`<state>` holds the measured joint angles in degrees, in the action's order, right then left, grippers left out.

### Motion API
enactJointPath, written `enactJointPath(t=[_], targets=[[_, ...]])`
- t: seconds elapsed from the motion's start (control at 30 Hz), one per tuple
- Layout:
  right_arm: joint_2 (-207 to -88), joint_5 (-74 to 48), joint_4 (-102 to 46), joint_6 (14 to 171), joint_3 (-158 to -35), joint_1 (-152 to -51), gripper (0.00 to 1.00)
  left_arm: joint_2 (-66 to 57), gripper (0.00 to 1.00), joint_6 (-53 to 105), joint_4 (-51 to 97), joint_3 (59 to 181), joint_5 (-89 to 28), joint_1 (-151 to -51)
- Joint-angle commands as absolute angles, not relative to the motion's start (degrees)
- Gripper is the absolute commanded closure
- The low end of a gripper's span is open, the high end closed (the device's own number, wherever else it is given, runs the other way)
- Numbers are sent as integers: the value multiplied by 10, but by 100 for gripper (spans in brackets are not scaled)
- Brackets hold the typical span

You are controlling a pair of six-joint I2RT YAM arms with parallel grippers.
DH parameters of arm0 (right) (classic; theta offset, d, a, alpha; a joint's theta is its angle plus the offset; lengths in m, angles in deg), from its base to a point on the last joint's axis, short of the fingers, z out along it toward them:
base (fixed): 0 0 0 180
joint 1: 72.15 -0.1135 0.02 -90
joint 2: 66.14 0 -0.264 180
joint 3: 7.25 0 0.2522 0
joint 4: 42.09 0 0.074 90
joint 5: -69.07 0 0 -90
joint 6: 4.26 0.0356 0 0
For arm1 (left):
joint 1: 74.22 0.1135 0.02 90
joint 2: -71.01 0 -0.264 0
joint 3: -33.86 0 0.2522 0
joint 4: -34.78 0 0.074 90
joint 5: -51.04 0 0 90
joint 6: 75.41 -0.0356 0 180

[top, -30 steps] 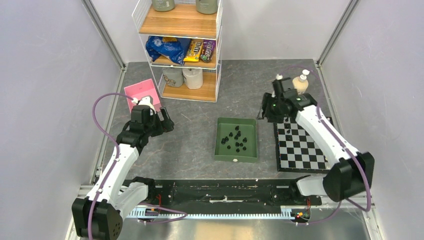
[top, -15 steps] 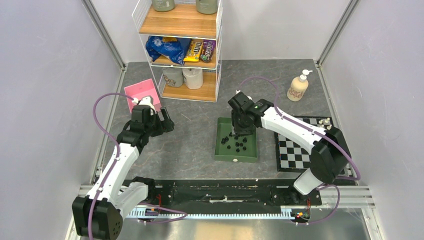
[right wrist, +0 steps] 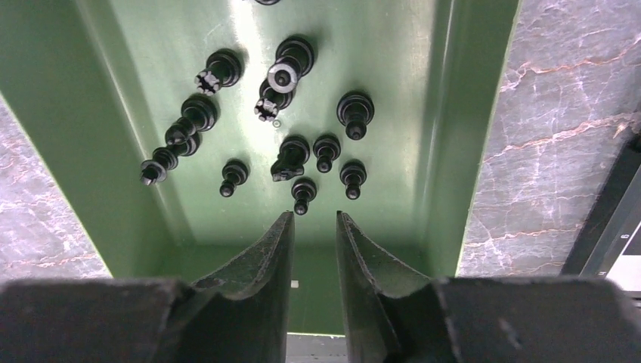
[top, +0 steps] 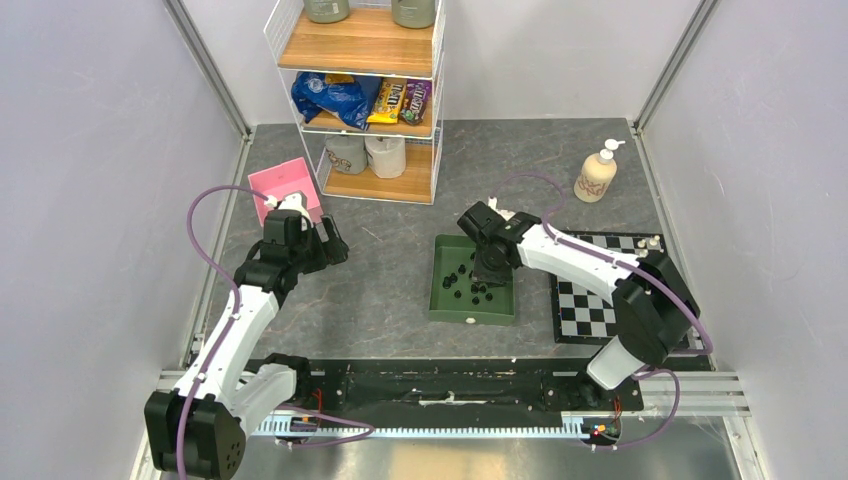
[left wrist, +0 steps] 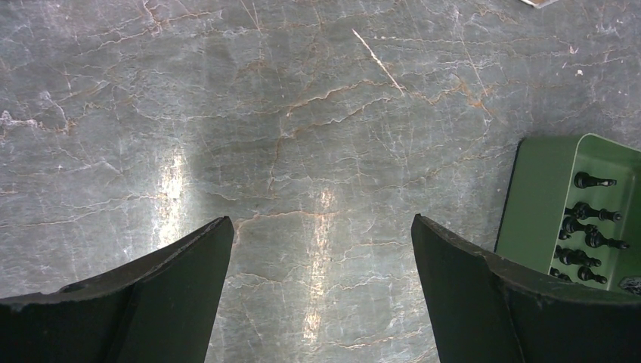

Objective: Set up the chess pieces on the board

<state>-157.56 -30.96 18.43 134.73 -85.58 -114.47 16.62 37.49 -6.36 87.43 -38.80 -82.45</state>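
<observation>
- The right end effector [right wrist: 314,221] is held low over the green tray [right wrist: 106,121] and pointed down into it, because the black chess pieces [right wrist: 291,155] are lying loose there. Its fingers are drawn in to a slim gap with nothing between them, so it is open and empty.
- A small pawn [right wrist: 303,193] is seen just beyond the fingertips. The narrow gap is judged to suit so small a piece, so that close neighbours are not knocked.
- The board [top: 590,300] is laid flat on the surface [left wrist: 302,113] just right of the tray, within short reach of the right arm. Only a couple of white pieces [top: 652,243] are seen at its far right corner, so most of the set-up is judged to be undone.
- The left end effector [left wrist: 321,221] is held wide open over bare surface to the left of the tray, gripping nothing. It is judged to be parked there so that the tray is left free for the right arm.
- A soap bottle [top: 597,175] is stood far beyond the board, well apart from the path between tray and board.
</observation>
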Motion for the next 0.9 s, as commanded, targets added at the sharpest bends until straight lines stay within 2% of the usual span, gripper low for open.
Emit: enactJointPath(t=[0.0, 0.47, 0.87], targets=[[-1583, -331, 156, 1376, -843, -1146, 67, 167, 5, 378, -57, 900, -387, -825], [-1620, -339, 139, 1369, -846, -1139, 65, 168, 5, 378, -57, 900, -387, -825], [-1631, -327, 127, 1360, -836, -1128, 68, 164, 5, 378, -57, 901, -386, -825]])
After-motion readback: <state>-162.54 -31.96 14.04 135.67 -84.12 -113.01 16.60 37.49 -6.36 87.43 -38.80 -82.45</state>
